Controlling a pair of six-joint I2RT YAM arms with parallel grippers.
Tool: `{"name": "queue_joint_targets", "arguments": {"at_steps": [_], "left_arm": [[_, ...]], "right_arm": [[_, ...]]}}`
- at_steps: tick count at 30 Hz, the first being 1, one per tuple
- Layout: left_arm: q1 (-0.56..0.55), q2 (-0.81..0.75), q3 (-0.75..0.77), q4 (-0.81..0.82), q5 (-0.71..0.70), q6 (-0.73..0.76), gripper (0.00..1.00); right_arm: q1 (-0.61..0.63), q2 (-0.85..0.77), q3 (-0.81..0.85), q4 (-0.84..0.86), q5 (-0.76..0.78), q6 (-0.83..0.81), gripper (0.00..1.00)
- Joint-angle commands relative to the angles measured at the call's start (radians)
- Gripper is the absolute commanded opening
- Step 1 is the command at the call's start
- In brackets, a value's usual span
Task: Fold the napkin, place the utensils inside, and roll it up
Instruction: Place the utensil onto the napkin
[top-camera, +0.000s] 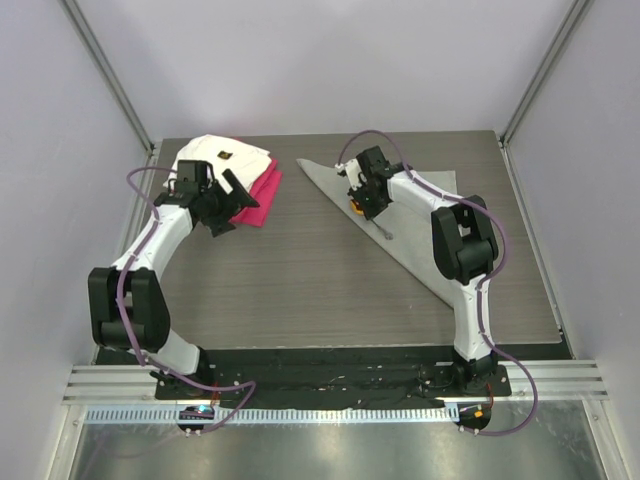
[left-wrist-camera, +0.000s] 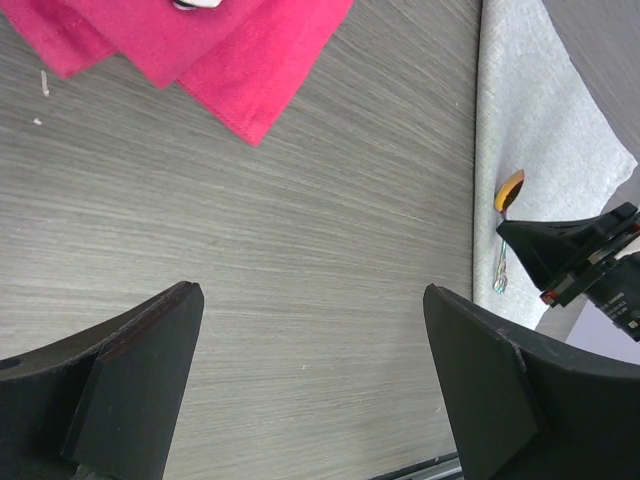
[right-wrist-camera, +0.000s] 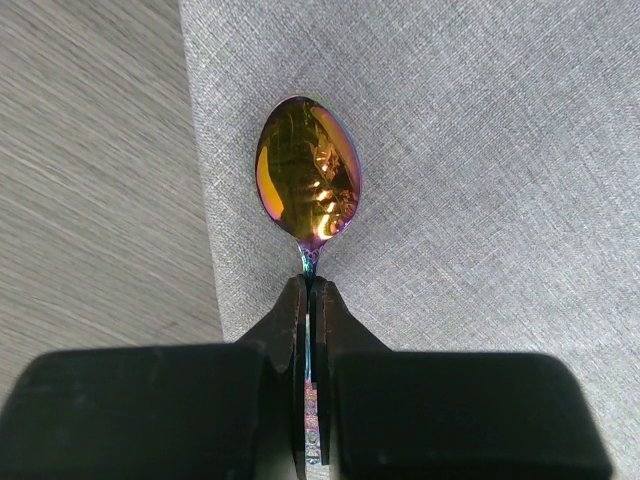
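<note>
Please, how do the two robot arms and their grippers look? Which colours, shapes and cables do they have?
The left arm and the right arm are alike: white tubular links between bulky black joint housings, each with a thin mauve cable looping alongside. The left gripper and right gripper have plain matte black, wedge-shaped fingers.

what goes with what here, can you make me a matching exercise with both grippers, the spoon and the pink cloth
Things
1. left gripper
2. right gripper
3. spoon
4. magenta cloth

States and places
a. iridescent bowl over the grey napkin
b. wide open above bare table
c. far left, partly under a white cloth
d. shut, pinching something thin

Pairs: 1-b, 2-d, 3-a, 4-c
</note>
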Motion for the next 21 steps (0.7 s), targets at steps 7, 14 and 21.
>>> {"name": "queue_joint_targets", "arguments": {"at_steps": [7,14,21], "left_arm": [[-0.014,0.104,0.123,0.052,0.027,-0.025,0.96],[-0.058,0.234,0.229,0.126,0.039,-0.088,0.95],[-0.116,0.441,0.384,0.291,0.053,-0.208,0.91]], "right_arm": [[-0.023,-0.032,-0.053,-0.002,0.006,-0.039,0.01],[-0.026,-0.02,-0.045,-0.003,-0.002,-0.03,0.1],[-0.025,-0.053,-0.012,-0.005,-0.019,0.011,0.55]]}}
